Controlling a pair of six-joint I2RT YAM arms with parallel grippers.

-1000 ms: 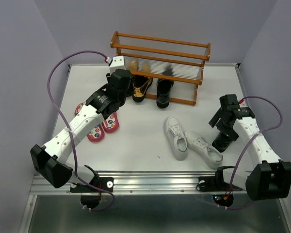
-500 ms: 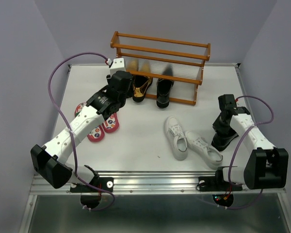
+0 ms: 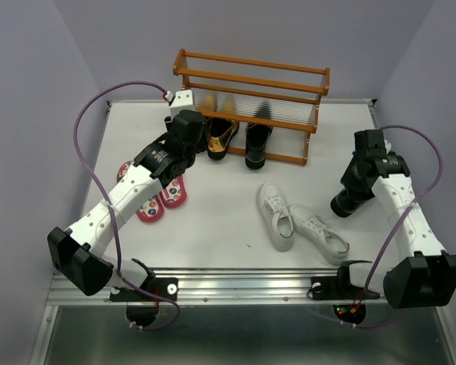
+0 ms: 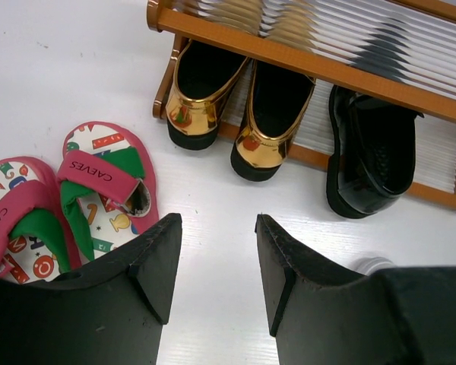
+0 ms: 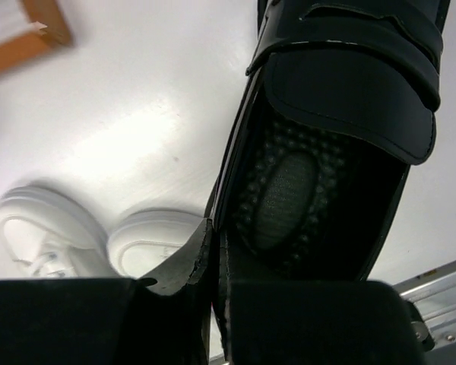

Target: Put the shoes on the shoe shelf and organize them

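Overhead view: a two-tier orange-brown wooden shoe rack (image 3: 251,65) is standing at twelve o'clock on the white table (image 3: 213,228). A shiny gold loafer (image 3: 223,138) and a glossy black boot (image 3: 257,144) are sitting side by side at its lower tier. Pink flip-flops with white patterned footbeds (image 3: 172,195) are lying at nine o'clock, partly under the left arm. Two white lace-up sneakers (image 3: 277,217) are lying at five o'clock. At three o'clock the right gripper (image 3: 352,195) is clamping a second black boot (image 3: 342,205); I cannot tell whether its sole is touching the table. The left gripper (image 3: 187,135) is hovering at eleven o'clock, just in front of the loafer.

Left wrist view: the left gripper (image 4: 213,262) is standing half open with nothing between its fingers. Both gold loafers (image 4: 201,95) are pointing toes-in under the upper tier, heels poking out over the front rail. The black boot (image 4: 368,152) is sitting at two o'clock, the flip-flops (image 4: 99,182) at nine o'clock.

Right wrist view: the right gripper (image 5: 215,262) is pinching the side wall of the boot (image 5: 327,152) at its opening. The sneakers (image 5: 53,228) are showing blurred at eight o'clock, and a rack corner (image 5: 45,26) at eleven o'clock.
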